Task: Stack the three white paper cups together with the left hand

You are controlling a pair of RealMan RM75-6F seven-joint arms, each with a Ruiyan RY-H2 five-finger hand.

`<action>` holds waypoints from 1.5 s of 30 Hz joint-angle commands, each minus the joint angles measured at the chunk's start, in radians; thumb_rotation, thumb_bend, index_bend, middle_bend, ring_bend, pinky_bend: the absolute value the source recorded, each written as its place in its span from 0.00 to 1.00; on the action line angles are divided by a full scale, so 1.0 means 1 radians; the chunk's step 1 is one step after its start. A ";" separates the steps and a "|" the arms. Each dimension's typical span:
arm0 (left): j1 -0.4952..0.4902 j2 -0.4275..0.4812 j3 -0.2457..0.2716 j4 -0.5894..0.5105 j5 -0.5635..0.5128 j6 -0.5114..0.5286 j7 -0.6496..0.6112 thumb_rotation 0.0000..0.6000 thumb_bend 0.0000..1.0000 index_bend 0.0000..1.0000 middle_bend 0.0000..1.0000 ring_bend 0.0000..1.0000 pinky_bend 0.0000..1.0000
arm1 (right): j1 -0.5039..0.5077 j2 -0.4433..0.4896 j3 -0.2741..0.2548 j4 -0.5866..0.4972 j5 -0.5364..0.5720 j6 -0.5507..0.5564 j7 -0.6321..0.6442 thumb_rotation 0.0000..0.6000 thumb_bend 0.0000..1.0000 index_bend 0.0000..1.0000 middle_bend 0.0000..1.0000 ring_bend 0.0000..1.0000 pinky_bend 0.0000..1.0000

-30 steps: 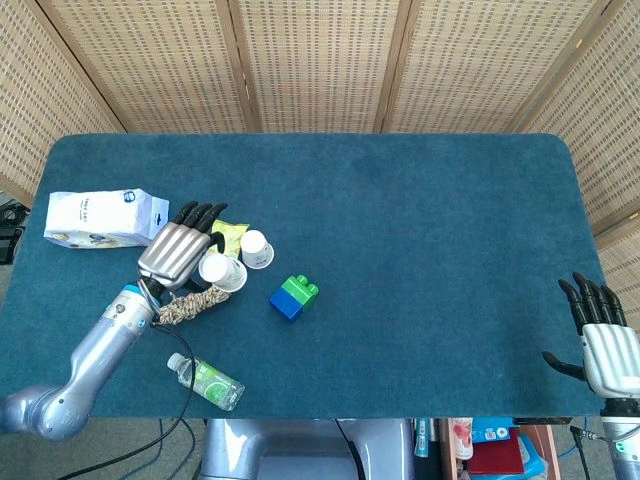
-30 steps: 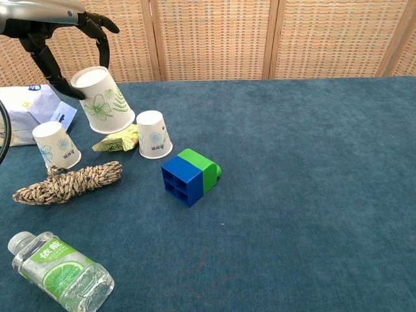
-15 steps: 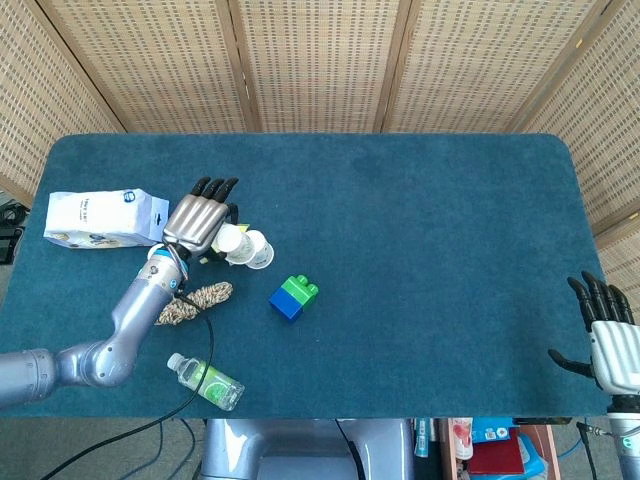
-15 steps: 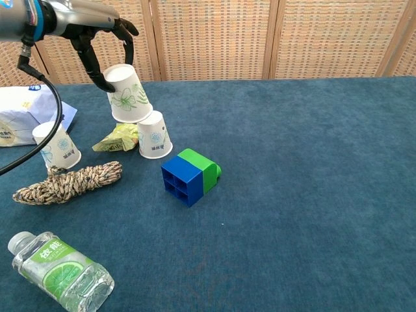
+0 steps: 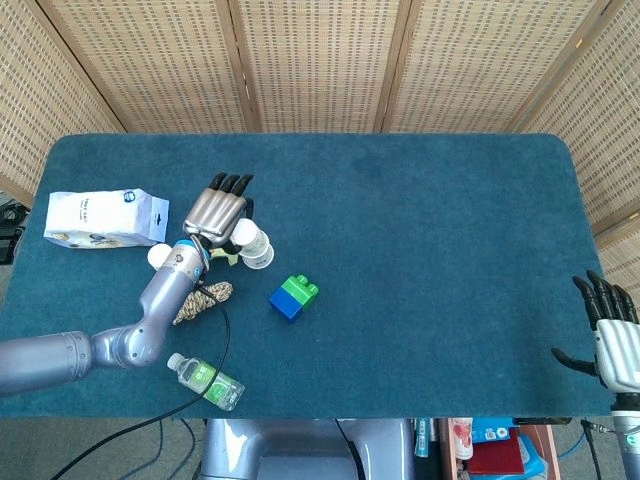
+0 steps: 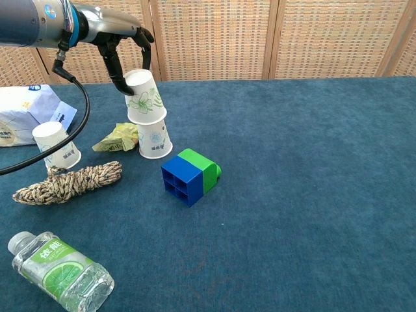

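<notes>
While a second ago the left hand (image 6: 127, 55) held its cup (image 6: 144, 96) high and tilted over by the bag (image 6: 29, 114), it now has that cup almost upright, mouth down, seated over the top of a second cup (image 6: 155, 138). The fingers curl round the upper cup's base and far side, gripping it; the thumb side is hard to make out. In the head view the hand (image 5: 218, 211) covers part of the upper cup.

So the first nesting looks nearly made: the upper cup sits only part way down, and its rim stands a little askew, so it probably wants a push straight down before release.

A third cup (image 6: 56, 145) stands mouth down on its own, well to the left, just behind the rope (image 6: 68, 182) and near the bag. It is untouched, so roughly half the job remains.

Just beside the stacked pair lie a crumpled wrapper (image 6: 118, 138) and the block (image 6: 190, 175); the bottle (image 6: 60, 270) lies nearer the front edge.

At the table's right edge the right hand (image 5: 615, 338) hovers with fingers spread, holding nothing.
</notes>
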 commanded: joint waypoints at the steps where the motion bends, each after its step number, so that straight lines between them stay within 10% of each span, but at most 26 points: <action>1: -0.019 -0.021 0.005 0.031 -0.020 -0.008 0.004 1.00 0.22 0.57 0.00 0.00 0.00 | -0.001 0.001 0.002 0.004 0.003 0.001 0.007 1.00 0.00 0.00 0.00 0.00 0.00; 9: -0.059 -0.067 0.032 0.115 -0.070 -0.050 0.022 1.00 0.22 0.55 0.00 0.00 0.00 | 0.001 0.000 0.007 0.016 0.018 -0.010 0.022 1.00 0.00 0.00 0.00 0.00 0.00; 19: -0.087 -0.101 0.064 0.171 -0.135 -0.065 0.047 1.00 0.22 0.08 0.00 0.00 0.00 | 0.001 -0.002 0.012 0.023 0.026 -0.013 0.030 1.00 0.00 0.00 0.00 0.00 0.00; 25: -0.083 -0.100 0.066 0.161 -0.122 -0.042 0.035 1.00 0.22 0.04 0.00 0.00 0.00 | 0.002 -0.004 0.012 0.026 0.027 -0.015 0.029 1.00 0.00 0.00 0.00 0.00 0.00; 36: 0.158 0.159 0.156 -0.262 0.284 0.265 -0.108 1.00 0.22 0.05 0.00 0.00 0.00 | 0.001 -0.005 0.008 0.010 0.017 -0.005 -0.001 1.00 0.00 0.00 0.00 0.00 0.00; 45: 0.334 0.295 0.255 -0.341 0.510 0.340 -0.214 1.00 0.22 0.18 0.00 0.00 0.00 | -0.004 -0.007 -0.001 -0.017 -0.009 0.019 -0.049 1.00 0.00 0.00 0.00 0.00 0.00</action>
